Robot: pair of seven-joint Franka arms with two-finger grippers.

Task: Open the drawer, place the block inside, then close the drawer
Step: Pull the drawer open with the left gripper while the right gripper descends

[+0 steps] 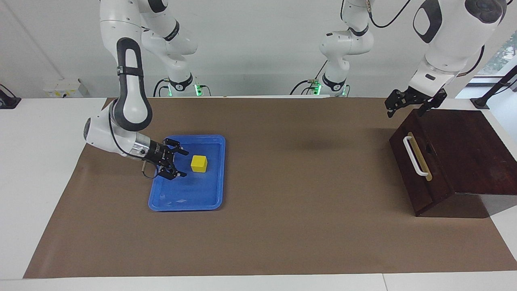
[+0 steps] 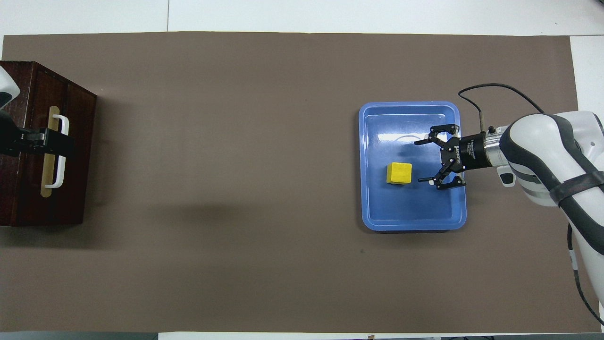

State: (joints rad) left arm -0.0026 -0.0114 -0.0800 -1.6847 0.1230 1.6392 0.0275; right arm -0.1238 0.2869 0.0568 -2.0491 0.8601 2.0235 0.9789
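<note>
The yellow block [image 1: 198, 163] [image 2: 399, 173] sits in a blue tray [image 1: 194, 196] [image 2: 410, 212] toward the right arm's end of the table. My right gripper [image 1: 182, 163] [image 2: 420, 160] hangs low over the tray, open, its fingers pointing sideways at the block with a small gap to it. The drawer [image 1: 408, 178] [image 2: 78, 160] of the dark brown box is closed, its white handle [image 1: 415, 157] [image 2: 60, 160] facing the middle of the table. My left gripper [image 1: 406, 113] [image 2: 56, 143] hovers open above the box's front top edge, holding nothing.
A brown mat [image 1: 303, 202] [image 2: 236, 189] covers the table, with bare white tabletop [image 1: 36, 182] around it. The box stands at the mat's edge at the left arm's end.
</note>
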